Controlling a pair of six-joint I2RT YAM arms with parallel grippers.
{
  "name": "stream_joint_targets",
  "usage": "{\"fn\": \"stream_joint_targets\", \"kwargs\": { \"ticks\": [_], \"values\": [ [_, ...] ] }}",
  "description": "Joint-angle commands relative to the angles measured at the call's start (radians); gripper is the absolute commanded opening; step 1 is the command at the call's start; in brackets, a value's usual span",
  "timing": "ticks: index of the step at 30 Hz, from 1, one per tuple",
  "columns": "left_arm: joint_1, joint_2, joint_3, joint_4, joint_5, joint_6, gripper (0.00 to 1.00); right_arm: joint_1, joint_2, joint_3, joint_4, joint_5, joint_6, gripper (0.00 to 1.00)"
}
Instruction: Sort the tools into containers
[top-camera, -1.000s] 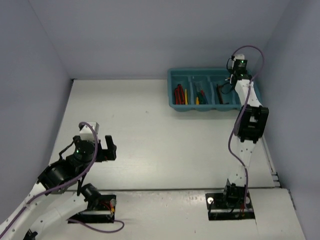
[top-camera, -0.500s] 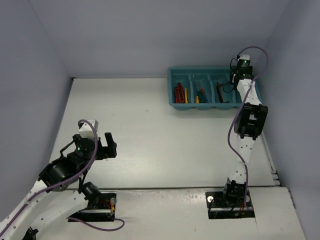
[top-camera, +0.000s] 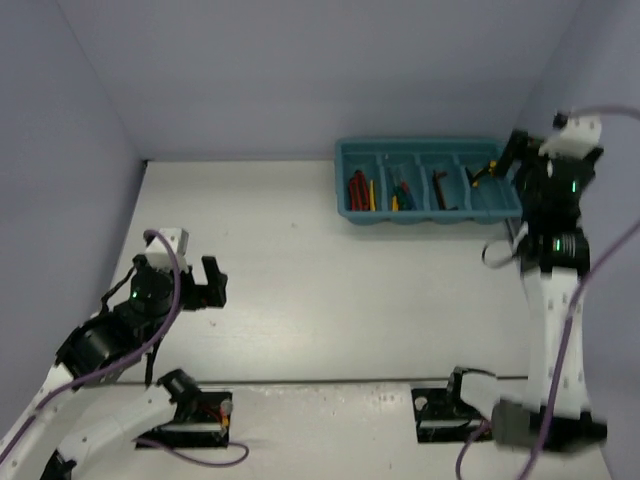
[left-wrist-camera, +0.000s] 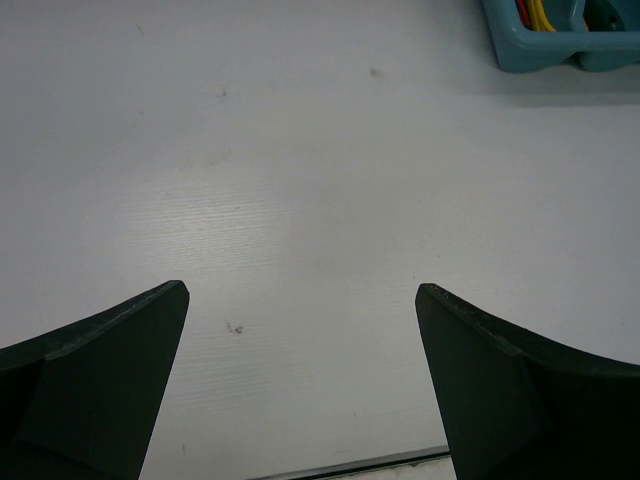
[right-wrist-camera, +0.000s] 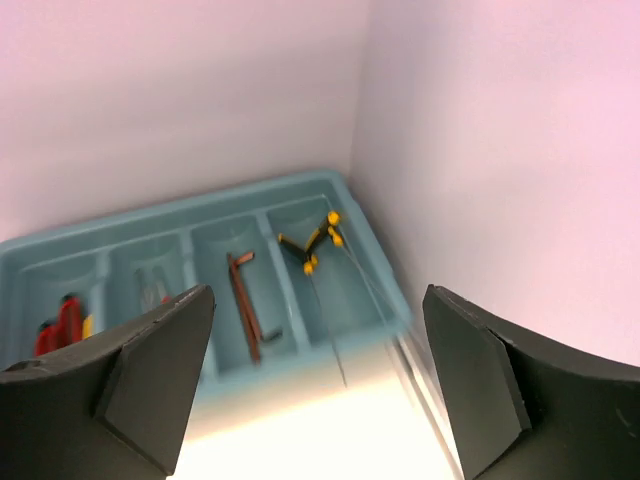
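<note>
Bright, even light; soft shadows; motion blur across right wrist view

Left claw (left-wrist-camera: 302, 292) agape over white table (left-wrist-camera: 300, 150); teal tray (left-wrist-camera: 512, 45) corner top right.

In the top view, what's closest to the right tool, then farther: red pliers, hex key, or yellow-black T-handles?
1. yellow-black T-handles, rightmost compartment, beside the right tool.
2. hex key, one compartment left.
3. red pliers, leftmost compartment.
</note>
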Motion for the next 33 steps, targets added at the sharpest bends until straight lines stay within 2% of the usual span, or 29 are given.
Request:
{"fn": "stream_joint_targets", "kwargs": {
  "ticks": [1,8,11,13,17,24,33],
  "values": [
    [0.007,0.014,0.061,0.042,-0.028,0.067,0.97,0.005,-0.357,-0.258,-0.045,0.045,0.087,0.88],
    [0.007,0.027,0.073,0.044,-0.038,0.097,0.97,0.004,-0.786,-0.412,-0.243,0.037,0.136,0.92],
    [0.007,0.041,0.076,0.042,-0.041,0.116,0.97,0.012,-0.885,-0.443,-0.306,0.046,0.106,0.95],
    [0.007,0.044,0.073,0.042,-0.049,0.120,0.97,0.037,-0.925,-0.442,-0.317,0.131,0.117,1.00],
    [0.007,0.065,0.066,0.040,-0.066,0.118,0.97,0.111,-0.910,-0.449,-0.317,0.182,0.106,1.00],
    [0.007,0.139,0.085,0.040,-0.069,0.068,0.97,0.184,-0.819,-0.449,-0.317,0.163,0.109,1.00],
    [0.007,0.244,0.122,0.043,-0.042,0.043,0.97,0.218,-0.806,-0.457,-0.317,0.184,0.121,1.00]
  ]
}}
